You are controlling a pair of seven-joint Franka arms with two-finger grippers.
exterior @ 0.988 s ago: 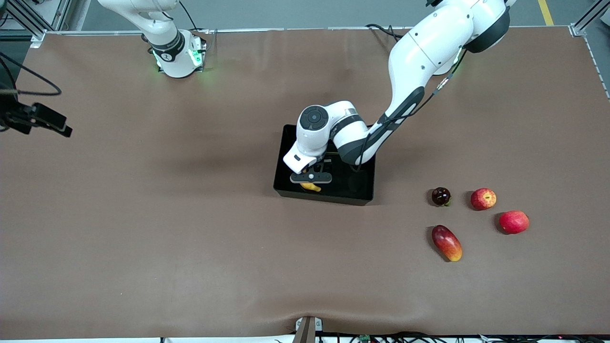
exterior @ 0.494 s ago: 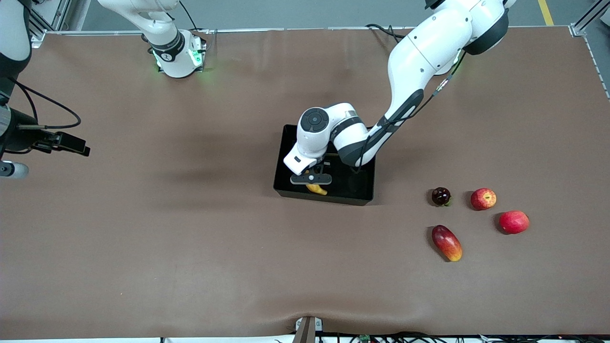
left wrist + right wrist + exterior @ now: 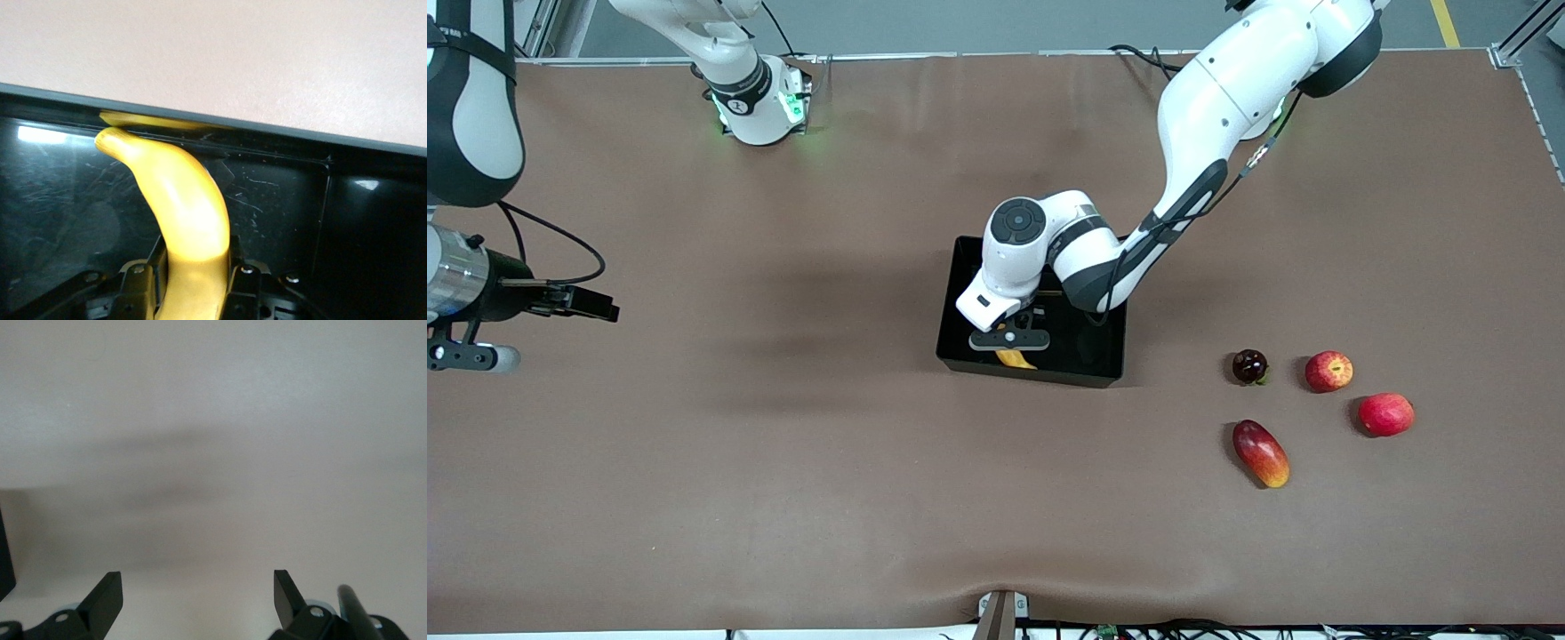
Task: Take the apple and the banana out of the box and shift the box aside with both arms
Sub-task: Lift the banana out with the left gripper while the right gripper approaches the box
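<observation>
the left arm hides most of the banana and part of the box floor. the right arm runs off the picture's edge.

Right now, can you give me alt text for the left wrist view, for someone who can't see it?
A yellow banana is clamped between the left gripper's black fingers, its tip pointing at the wall of the glossy black box. Bare brown table shows across the top of the view.

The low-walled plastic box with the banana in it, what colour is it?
Glossy black plastic box, scuffed with fine pale scratches; clearest in the left wrist view, around the long curved yellow banana.
</observation>
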